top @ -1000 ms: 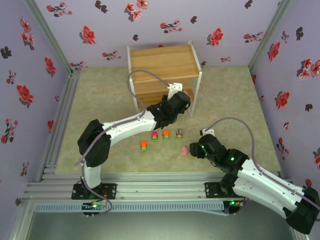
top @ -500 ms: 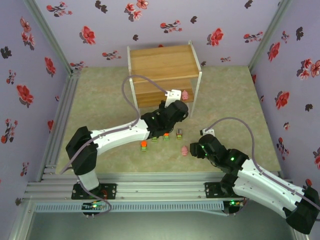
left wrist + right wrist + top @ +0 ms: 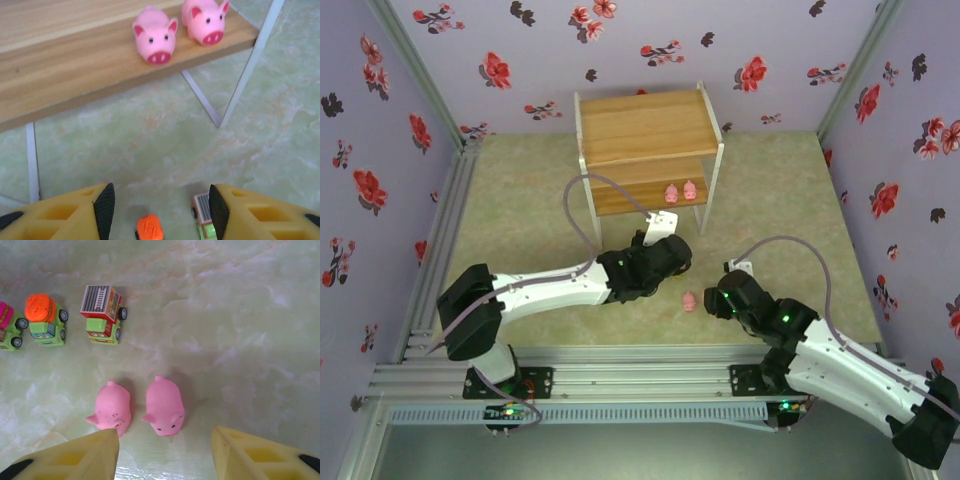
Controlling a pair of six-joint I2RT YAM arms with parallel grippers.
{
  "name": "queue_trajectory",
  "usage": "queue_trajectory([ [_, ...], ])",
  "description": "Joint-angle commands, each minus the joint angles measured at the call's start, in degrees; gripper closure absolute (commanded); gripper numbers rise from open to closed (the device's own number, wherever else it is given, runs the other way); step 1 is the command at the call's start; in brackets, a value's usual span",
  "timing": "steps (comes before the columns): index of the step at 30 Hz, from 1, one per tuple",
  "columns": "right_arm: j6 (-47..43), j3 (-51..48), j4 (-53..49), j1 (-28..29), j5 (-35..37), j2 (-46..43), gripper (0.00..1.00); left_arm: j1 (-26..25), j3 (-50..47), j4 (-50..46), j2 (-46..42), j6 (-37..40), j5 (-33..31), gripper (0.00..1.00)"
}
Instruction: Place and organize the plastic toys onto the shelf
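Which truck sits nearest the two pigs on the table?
The truck with the striped grey top, at the row's right end; the orange-topped and magenta-topped ones stand farther left.

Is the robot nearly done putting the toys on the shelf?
Not yet. Two pink pigs stand on the shelf's lower board. Nothing is held: the left gripper and right gripper are open, the right one close to two floor pigs. Those and the little trucks are left.

White-shelled, black-jointed left arm (image 3: 550,285) and matching right arm (image 3: 840,365) (green lights glowing, lower right) carry looping grey cables (image 3: 572,205); blocky yellow plastic fingers (image 3: 55,217) tip each
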Motion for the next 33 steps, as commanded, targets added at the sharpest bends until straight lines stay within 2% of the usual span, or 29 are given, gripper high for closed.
queue_trajectory([
  [1, 2.87, -0.47, -2.71, 0.46, 1.56, -0.69, 0.50, -1.68, -3.15, -0.70, -2.93, -2.91, -2.39, 0.44],
  [13, 4.35, -0.13, -2.84, 1.84, 1.67, 2.35, 0.53, -6.37, -12.67, 1.38, -5.05, -8.86, -2.86, 0.44],
  [22, 3.74, 0.70, -1.69, 2.75, 1.08, 6.76, 0.53, -10.10, -13.57, 1.68, -3.18, -15.52, -2.46, 0.44],
  [33, 2.08, 2.39, 0.68, 2.95, -0.37, 13.58, 0.50, -11.05, -16.28, 2.03, -2.31, -20.99, -0.96, 0.44],
])
